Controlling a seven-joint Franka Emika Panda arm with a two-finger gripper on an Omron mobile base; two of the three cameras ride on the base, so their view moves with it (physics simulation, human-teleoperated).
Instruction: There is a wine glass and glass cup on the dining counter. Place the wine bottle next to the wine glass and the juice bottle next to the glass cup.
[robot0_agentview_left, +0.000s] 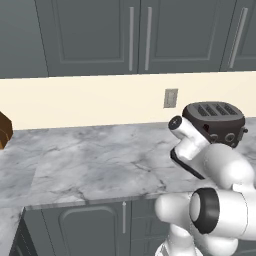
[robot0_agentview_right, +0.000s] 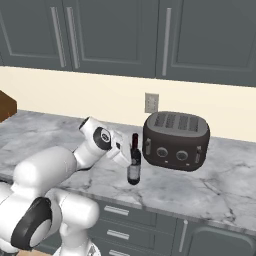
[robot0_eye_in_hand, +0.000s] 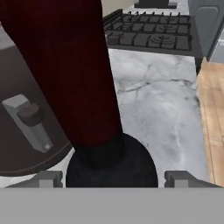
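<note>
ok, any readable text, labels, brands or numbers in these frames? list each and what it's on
No readable text in any view.
wine bottle: no lettering can be made out on it; in the hand view its neck is plain dark red.
toaster: knobs and lever, no markings legible.
wall outlet: blank plate.
cabinet doors: plain, handles only.

Claw (robot0_eye_in_hand: 112, 177) open, arm fwd, low.

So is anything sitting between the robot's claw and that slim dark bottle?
Nothing visible. The gripper is right at the wine bottle, a fingertip on either side of its neck. The toaster stands close beside the bottle, not between them.
</note>
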